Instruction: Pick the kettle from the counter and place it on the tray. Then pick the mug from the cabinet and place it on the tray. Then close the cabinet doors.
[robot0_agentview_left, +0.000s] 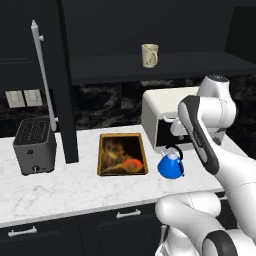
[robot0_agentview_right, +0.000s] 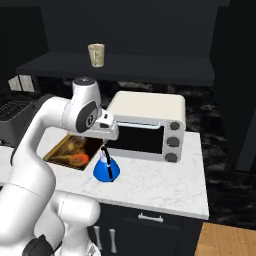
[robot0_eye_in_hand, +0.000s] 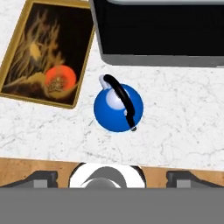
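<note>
The blue kettle stands upright on the white marble counter, just right of the tray. My gripper hangs open a short way above the kettle, its fingers wide apart and holding nothing. The cream mug sits on the shelf of the open cabinet. The left cabinet door is swung out, with its long silver handle facing me.
A white toaster oven stands right behind the kettle. A grey toaster sits at the counter's left. The right cabinet door stands open past the counter's end. Black drawers run below.
</note>
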